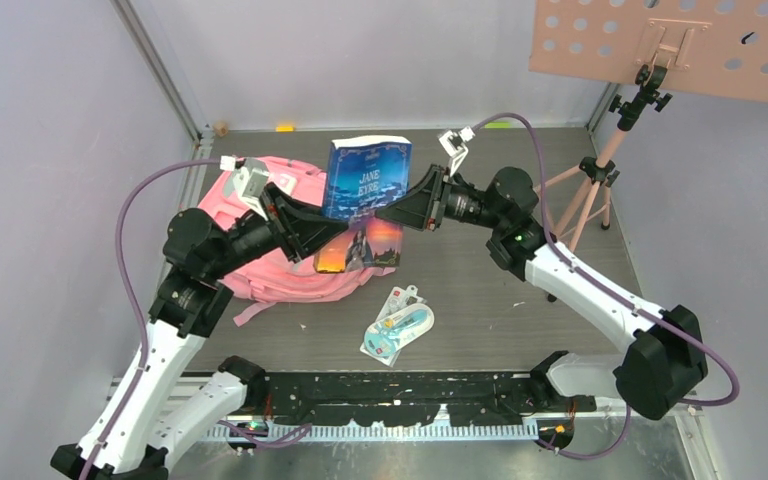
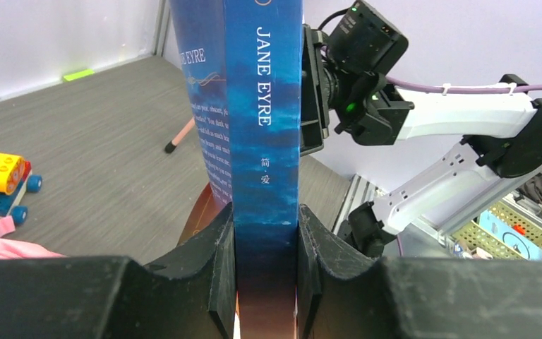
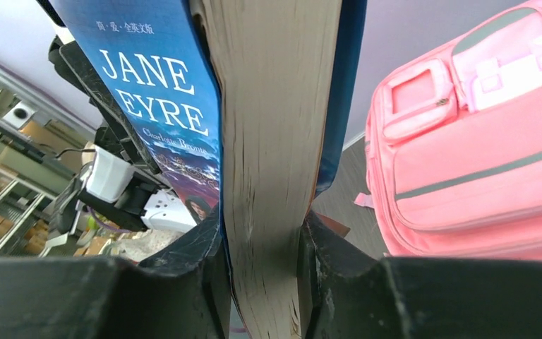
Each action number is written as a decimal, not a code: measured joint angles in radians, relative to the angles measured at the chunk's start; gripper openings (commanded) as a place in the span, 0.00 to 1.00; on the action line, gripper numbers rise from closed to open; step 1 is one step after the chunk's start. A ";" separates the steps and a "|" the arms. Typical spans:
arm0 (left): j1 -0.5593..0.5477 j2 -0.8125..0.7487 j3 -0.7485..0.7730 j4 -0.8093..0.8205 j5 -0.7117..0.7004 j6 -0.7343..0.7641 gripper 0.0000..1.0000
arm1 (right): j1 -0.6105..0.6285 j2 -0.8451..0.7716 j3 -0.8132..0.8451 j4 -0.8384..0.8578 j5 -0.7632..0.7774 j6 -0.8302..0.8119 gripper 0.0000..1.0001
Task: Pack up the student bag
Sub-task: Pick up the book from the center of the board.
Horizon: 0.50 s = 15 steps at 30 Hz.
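A blue "Jane Eyre" book (image 1: 365, 180) stands upright above the table, held from both sides. My left gripper (image 1: 332, 226) is shut on its spine (image 2: 265, 106), both pads pressed flat against it (image 2: 267, 240). My right gripper (image 1: 392, 212) is shut on the opposite page edge (image 3: 275, 106), its fingers (image 3: 262, 247) touching both covers. The pink student bag (image 1: 280, 265) lies flat on the table behind and left of the book. The right wrist view shows its front pockets (image 3: 480, 155).
A blister pack with scissors (image 1: 397, 325) lies near the front middle. A toy block car (image 2: 0, 183) sits on the table by the bag. A tripod stand (image 1: 600, 170) with a perforated board (image 1: 680, 45) stands at the back right. Walls close the left and back.
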 measured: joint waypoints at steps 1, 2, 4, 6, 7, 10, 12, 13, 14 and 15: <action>-0.002 -0.002 -0.007 0.000 0.000 0.005 0.41 | 0.003 -0.017 -0.019 -0.005 0.019 -0.004 0.00; -0.004 -0.004 -0.016 0.000 0.000 0.007 0.55 | 0.005 -0.033 -0.038 -0.012 0.038 -0.008 0.00; -0.007 -0.005 -0.030 0.006 -0.007 0.016 0.74 | 0.010 -0.064 -0.069 -0.027 0.071 -0.013 0.00; -0.011 0.002 -0.043 0.009 -0.018 0.021 0.86 | 0.022 -0.084 -0.091 -0.039 0.105 -0.019 0.00; -0.014 0.006 -0.051 0.013 -0.018 0.016 0.91 | 0.027 -0.089 -0.098 -0.044 0.114 -0.022 0.00; -0.020 0.014 -0.065 0.014 -0.018 0.011 0.98 | 0.036 -0.089 -0.106 -0.057 0.123 -0.024 0.01; -0.021 0.021 -0.071 0.014 -0.021 0.013 1.00 | 0.036 -0.089 -0.107 -0.060 0.121 -0.024 0.01; -0.021 0.024 -0.071 0.013 -0.023 0.013 1.00 | 0.037 -0.089 -0.107 -0.060 0.121 -0.023 0.00; -0.021 0.028 -0.071 0.012 -0.025 0.014 1.00 | 0.037 -0.089 -0.107 -0.059 0.120 -0.023 0.00; -0.021 0.033 -0.073 0.012 -0.027 0.014 1.00 | 0.037 -0.089 -0.107 -0.058 0.119 -0.023 0.00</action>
